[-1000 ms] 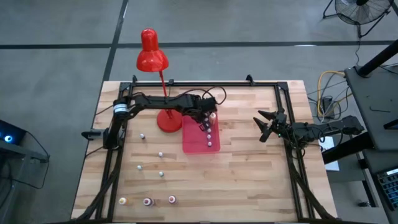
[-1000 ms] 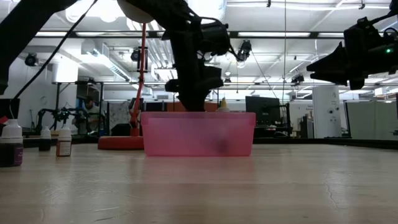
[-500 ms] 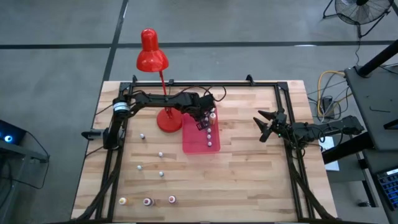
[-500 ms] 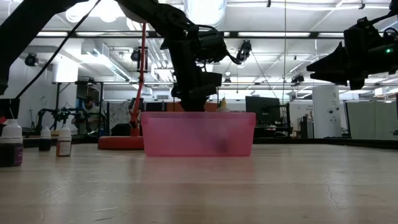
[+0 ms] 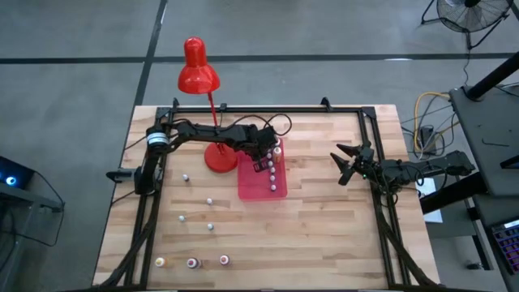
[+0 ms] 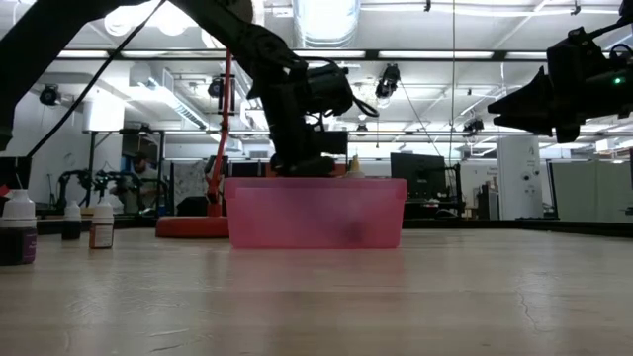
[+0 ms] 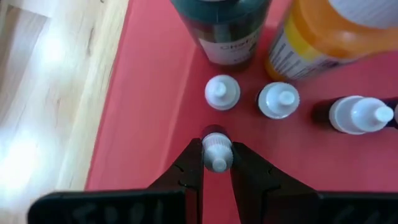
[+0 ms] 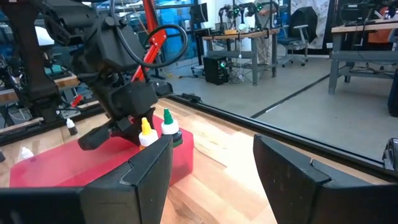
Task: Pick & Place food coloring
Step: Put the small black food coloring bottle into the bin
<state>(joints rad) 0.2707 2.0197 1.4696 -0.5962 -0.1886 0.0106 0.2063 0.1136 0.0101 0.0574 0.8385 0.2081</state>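
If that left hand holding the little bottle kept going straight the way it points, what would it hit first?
The left hand, shut on a white-capped bottle, points down into the pink tray. The bottle would probably meet the tray floor first; two white-capped bottles stand just ahead.

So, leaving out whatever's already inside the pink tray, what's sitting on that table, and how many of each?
little bottles loose on the wood: 7
red lamp: 1
pink tray: 1
Total: 9
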